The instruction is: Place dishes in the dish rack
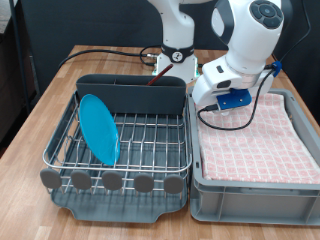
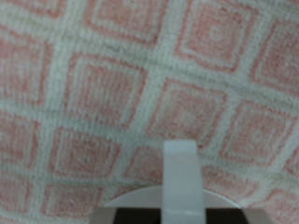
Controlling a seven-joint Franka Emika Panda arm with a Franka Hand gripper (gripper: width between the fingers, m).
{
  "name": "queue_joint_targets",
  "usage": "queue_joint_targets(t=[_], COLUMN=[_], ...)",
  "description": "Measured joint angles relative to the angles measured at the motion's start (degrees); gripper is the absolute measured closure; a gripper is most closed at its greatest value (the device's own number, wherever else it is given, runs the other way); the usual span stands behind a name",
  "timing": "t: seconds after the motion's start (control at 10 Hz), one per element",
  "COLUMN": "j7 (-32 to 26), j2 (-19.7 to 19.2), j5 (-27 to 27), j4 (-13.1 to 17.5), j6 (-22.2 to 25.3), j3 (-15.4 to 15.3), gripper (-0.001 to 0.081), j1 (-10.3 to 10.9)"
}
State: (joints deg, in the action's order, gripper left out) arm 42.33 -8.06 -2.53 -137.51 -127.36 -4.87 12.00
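The dish rack (image 1: 150,135), silver wire on a dark grey tray, fills the exterior view's left half. A round blue plate (image 1: 99,128) stands on edge in its left slots. My gripper (image 1: 213,106) hangs low over the far left corner of the grey crate (image 1: 250,190), its fingers hidden behind the hand. In the wrist view a white mug (image 2: 182,191) shows from above against the cloth, its handle sticking out from a pale curved rim. Dark finger parts sit at the picture's edge on both sides of that rim. Their grip does not show.
Pink checked cloth (image 1: 255,140) lines the crate at the exterior view's right. A dark grey utensil caddy (image 1: 130,95) runs along the rack's far side. The robot base (image 1: 175,55) and a black cable stand behind it on the wooden table (image 1: 40,110).
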Motion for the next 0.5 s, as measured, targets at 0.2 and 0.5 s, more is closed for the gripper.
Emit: queue_joint_targets(t=[0.2,0.5], j7=[0.0,0.0], j2=[0.3,1.5], j5=[0.6,1.0], j4=[0.6,2.3], j6=[0.5,4.0], j3=[-0.1,-0.1], gripper=[0.0735,0.0735], j1=[0.0,0.0])
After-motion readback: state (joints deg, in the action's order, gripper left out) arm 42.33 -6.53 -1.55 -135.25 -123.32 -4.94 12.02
